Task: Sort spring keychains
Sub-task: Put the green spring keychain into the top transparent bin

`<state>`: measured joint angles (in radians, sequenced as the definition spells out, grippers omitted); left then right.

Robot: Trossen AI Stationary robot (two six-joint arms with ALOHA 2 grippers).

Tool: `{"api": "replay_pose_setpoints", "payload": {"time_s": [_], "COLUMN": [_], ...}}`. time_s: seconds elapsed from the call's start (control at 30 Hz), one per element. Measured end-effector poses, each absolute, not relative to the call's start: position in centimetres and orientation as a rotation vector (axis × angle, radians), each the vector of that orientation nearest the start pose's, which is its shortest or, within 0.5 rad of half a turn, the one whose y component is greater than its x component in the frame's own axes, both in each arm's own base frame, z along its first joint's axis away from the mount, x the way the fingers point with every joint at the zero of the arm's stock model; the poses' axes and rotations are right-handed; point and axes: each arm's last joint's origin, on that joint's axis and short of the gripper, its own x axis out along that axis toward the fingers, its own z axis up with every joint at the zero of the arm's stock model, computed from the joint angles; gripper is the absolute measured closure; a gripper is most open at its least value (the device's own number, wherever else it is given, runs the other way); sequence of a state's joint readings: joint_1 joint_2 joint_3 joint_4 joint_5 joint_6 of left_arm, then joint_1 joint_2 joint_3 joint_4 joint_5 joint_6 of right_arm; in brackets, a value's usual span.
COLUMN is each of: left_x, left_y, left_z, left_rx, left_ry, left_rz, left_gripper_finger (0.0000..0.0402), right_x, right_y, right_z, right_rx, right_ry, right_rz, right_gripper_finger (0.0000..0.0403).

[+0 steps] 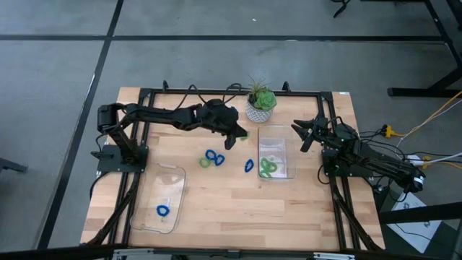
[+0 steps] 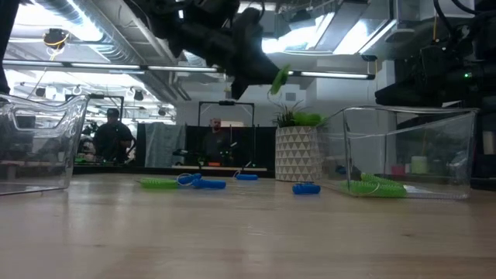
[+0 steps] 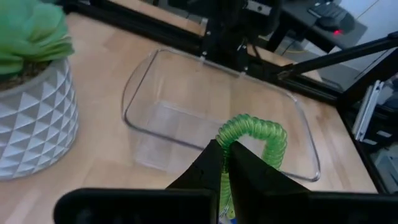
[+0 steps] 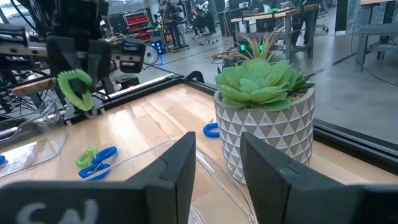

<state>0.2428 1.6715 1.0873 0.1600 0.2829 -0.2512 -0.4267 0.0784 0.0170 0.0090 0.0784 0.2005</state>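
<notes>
My left gripper (image 1: 235, 134) hangs above the table between the potted plant (image 1: 260, 105) and the right clear tray (image 1: 273, 137), shut on a light green spring keychain (image 3: 254, 135). The same keychain (image 2: 279, 77) shows high above the tabletop in the low view. Green keychains (image 1: 268, 167) lie on the right tray's floor. A blue one (image 1: 162, 210) lies in the left clear tray (image 1: 173, 177). Three blue keychains (image 1: 214, 156) (image 1: 249, 165) and a green one (image 1: 205, 162) lie flat on the wood. My right gripper (image 4: 217, 165) waits open at the table's right edge. My left gripper pinches one side of the green keychain's coiled loop (image 3: 227, 147) between its two fingertips (image 3: 211, 163). The fingers slant down from the table's left. The rest of the loop sticks out past the fingertips and curves down, lifted clear of the table.
The potted plant in its white patterned pot (image 3: 34, 118) stands close beside my left gripper, at the far edge. A black frame (image 1: 216, 92) runs around the table. Bare wood lies toward the near edge (image 1: 238, 217).
</notes>
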Motion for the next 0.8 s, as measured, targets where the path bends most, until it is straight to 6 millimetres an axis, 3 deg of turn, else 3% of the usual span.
{"api": "replay_pose_setpoints", "payload": {"time_s": [0.5, 0.8], "left_x": [39.2, 42.1], "left_y": [9.0, 9.5], "left_z": [28.5, 28.5], "left_rx": [-0.227, -0.226], "left_ry": [0.384, 0.403], "left_rz": [0.006, -0.033], "left_gripper_finger": [0.0391, 0.0391], "right_x": [9.1, 9.1], "right_y": [-4.4, -4.4], "right_z": [16.4, 16.4], "right_rx": [0.205, 0.205], "right_ry": [0.001, 0.002], "right_rz": [-0.508, -0.508], "right_gripper_finger": [0.0276, 0.0276]}}
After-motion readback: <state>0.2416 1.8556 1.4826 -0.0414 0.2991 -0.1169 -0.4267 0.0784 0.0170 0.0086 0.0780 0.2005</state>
